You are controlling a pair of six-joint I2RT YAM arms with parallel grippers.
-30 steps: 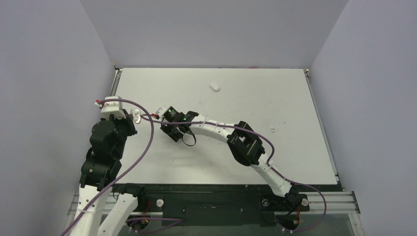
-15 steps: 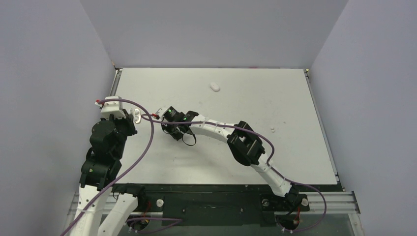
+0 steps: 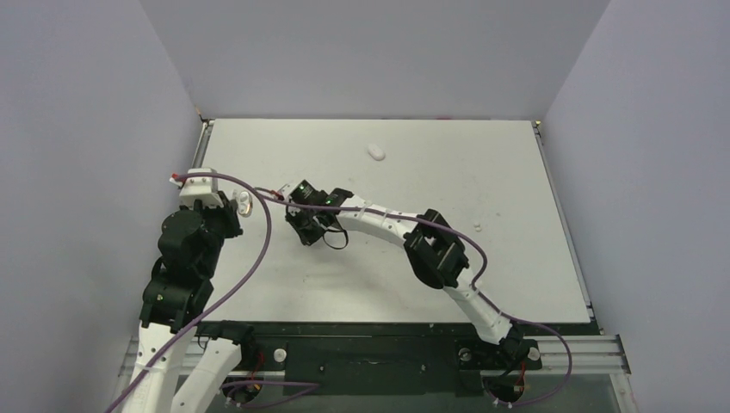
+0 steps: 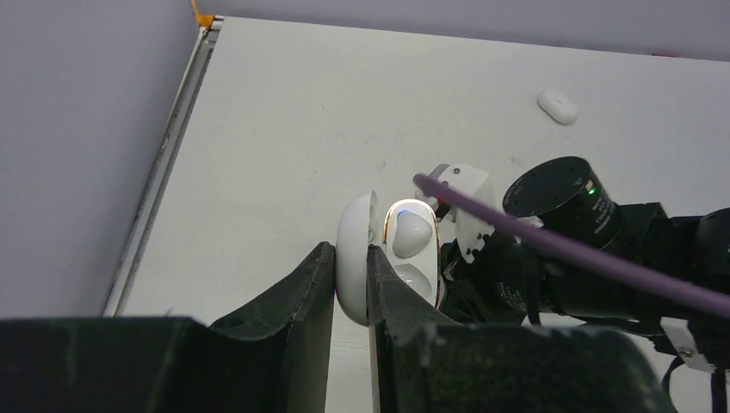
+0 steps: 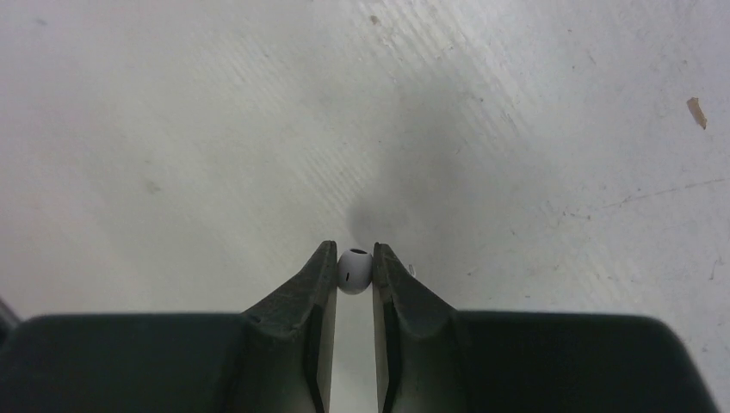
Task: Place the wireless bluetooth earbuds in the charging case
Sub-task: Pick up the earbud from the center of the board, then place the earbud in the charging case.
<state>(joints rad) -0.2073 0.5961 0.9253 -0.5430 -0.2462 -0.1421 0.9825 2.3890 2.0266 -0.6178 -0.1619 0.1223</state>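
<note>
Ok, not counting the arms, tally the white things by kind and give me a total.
Charging case: 1, open, lid held in the left gripper
Earbud: 1, pinched in the right gripper
White oval piece: 1, far on the table
Tiny white bit: 1
Total: 4

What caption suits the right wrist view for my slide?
Right gripper pinching a white earbud at its fingertips, white table beyond.

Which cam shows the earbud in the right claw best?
Right wrist: the earbud sits pinched in the right claw, close up. Top external: hidden beneath that claw. Left wrist: the right arm blocks it.
</note>
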